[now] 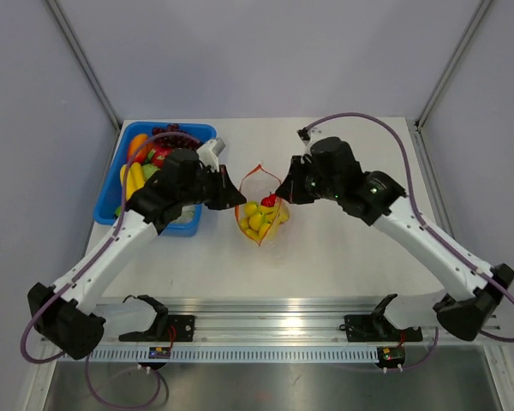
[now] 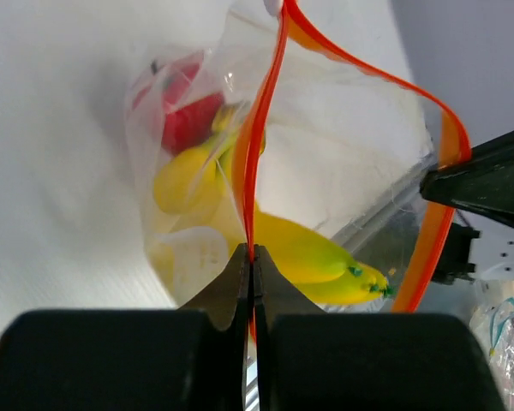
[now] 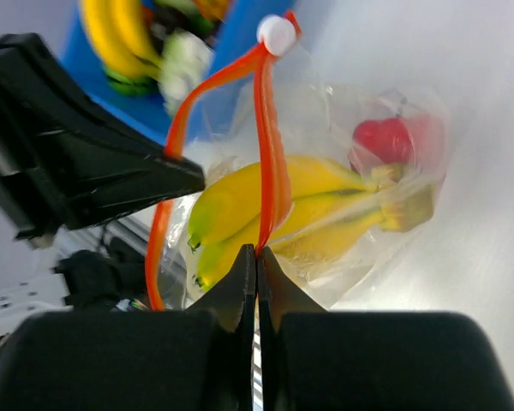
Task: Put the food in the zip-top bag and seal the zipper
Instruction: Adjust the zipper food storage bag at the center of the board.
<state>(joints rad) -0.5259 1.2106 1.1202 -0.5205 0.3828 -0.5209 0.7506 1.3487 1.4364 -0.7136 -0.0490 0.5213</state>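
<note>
The clear zip-top bag [image 1: 261, 224] hangs between my two grippers above the table, its mouth held apart. Inside lies the food: yellow bananas [image 2: 313, 257], other yellow pieces [image 1: 255, 219] and a red fruit [image 2: 188, 116]. The red-orange zipper [image 2: 265, 120] runs in two separated strips, with a white slider [image 3: 277, 34] at their far end. My left gripper [image 2: 253, 254] is shut on one strip. My right gripper [image 3: 257, 248] is shut on the other strip [image 3: 270, 145]. In the top view, the left gripper [image 1: 240, 202] and the right gripper [image 1: 282, 195] flank the bag's mouth.
A blue plastic tray [image 1: 201, 130] with more toy food, including bananas [image 1: 134, 180], stands at the back left, partly under my left arm. Purple cables [image 1: 360, 116] loop off both arms. A metal rail [image 1: 265, 325] runs along the near table edge.
</note>
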